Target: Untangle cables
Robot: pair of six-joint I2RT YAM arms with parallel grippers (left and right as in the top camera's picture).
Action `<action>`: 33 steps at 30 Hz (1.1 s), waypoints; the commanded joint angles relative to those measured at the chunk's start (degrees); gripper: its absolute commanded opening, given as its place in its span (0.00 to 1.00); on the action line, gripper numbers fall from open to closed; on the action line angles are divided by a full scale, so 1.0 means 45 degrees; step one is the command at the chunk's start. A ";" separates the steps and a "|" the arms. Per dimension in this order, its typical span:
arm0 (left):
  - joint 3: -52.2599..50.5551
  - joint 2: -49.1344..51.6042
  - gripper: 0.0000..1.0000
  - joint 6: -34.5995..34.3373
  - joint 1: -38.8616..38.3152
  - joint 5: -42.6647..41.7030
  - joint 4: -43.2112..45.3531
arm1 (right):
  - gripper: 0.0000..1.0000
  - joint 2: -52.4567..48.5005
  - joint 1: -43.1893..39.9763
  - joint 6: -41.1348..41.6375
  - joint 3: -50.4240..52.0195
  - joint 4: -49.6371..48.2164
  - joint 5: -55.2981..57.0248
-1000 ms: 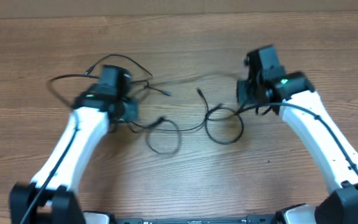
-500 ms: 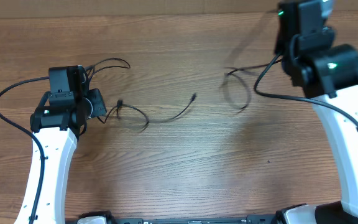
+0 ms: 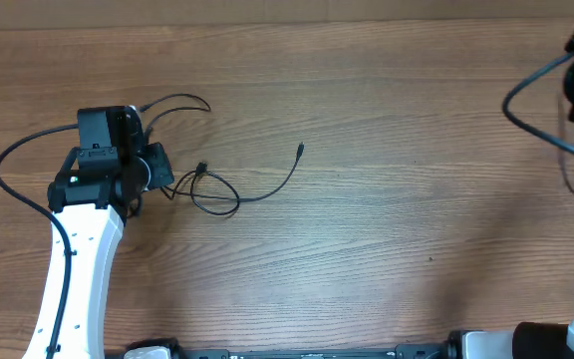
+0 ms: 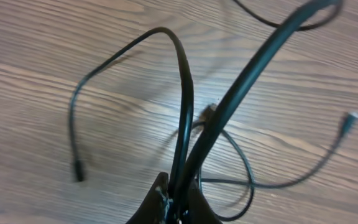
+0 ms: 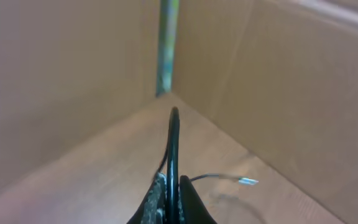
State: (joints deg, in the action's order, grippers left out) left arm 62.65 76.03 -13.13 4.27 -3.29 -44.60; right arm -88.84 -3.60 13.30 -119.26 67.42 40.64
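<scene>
Two cords rise from the left gripper, whose jaws sit pinched together on them at the bottom of the left wrist view. The rest of the cables trail across the wooden table toward its middle. Seen from overhead, that bundle lies to the robot's right of the left gripper: a small loop just beside the fingers, then a single strand running outward and slightly away from the robot's base to a plug end. Its long axis runs roughly across the table, left to right. A second thin loop arcs off on the gripper's far side. The right gripper is at the table's far right edge, well apart from the bundle. It is clamped narrow on one black cord, and a silver tip hangs beside it. On this layout the left arm is much the nearer to what remains tangled. Any next pull would probably have to work rightward along the strand, away from the left grip. Whether the small loop hides a true knot cannot be told.
</scene>
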 commanded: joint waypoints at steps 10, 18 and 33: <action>0.0277 -0.0160 0.04 0.0306 0.0034 -0.1899 -0.0520 | 0.04 -0.2531 -0.3672 0.0102 -0.0155 0.2283 -0.5260; 0.0277 -0.0160 0.04 0.0306 0.0034 -0.1957 -0.0748 | 0.04 -0.3016 -0.5343 0.1860 -0.0185 0.0350 -0.6178; 0.0277 -0.0160 0.04 0.0311 0.0034 -0.1948 -0.0699 | 0.04 -0.2720 -0.5897 0.1705 -0.0180 -0.1622 -0.6805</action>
State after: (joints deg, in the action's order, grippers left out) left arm 62.65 76.03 -13.13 4.27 -11.20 -48.03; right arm -102.19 -30.24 20.75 -119.13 58.22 10.48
